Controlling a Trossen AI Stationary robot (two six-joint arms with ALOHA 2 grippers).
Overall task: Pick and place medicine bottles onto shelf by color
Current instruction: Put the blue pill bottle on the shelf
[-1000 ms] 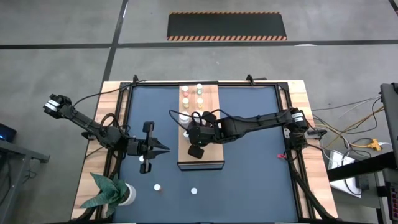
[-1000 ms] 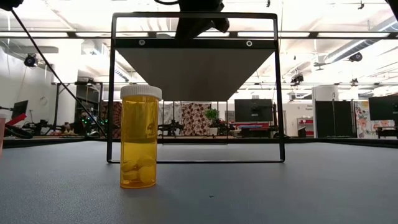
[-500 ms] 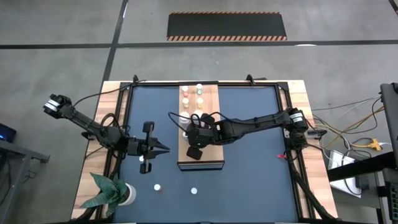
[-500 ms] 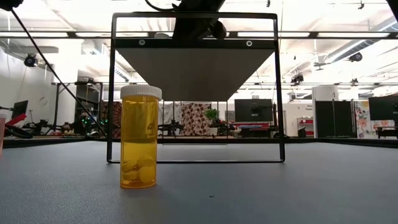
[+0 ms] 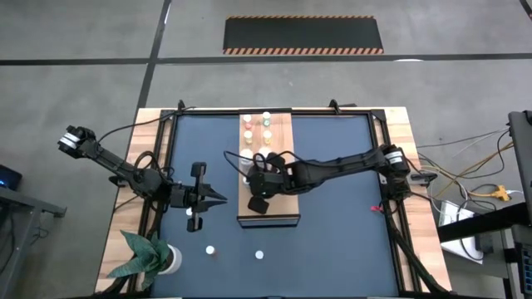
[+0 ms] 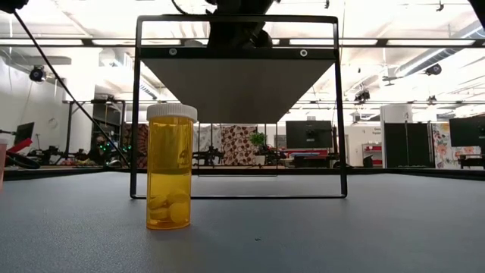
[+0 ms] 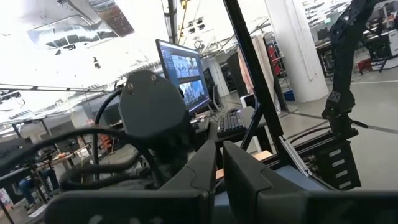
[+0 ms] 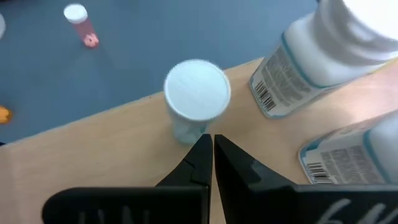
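A white-capped bottle [image 8: 196, 93] is seen upright just ahead of the right hand [image 8: 212, 149], closed and empty, above the shelf [image 8: 99, 155].

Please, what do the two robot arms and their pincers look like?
Both arms are dark and slender, jointed, with black cables trailing along them. Each ends in a black pincer, left pincer and right pincer, with two flat, tapering fingers.

Even, bright overhead light fills the high view, shadows under the shelf [image 5: 268, 166] faint; in the low view ceiling strips blow out white behind the shelf, while the amber bottle [image 6: 170, 167] glows sharp; the left wrist view flares white; the right wrist view blurs its nearest white bottle [image 8: 323, 50].
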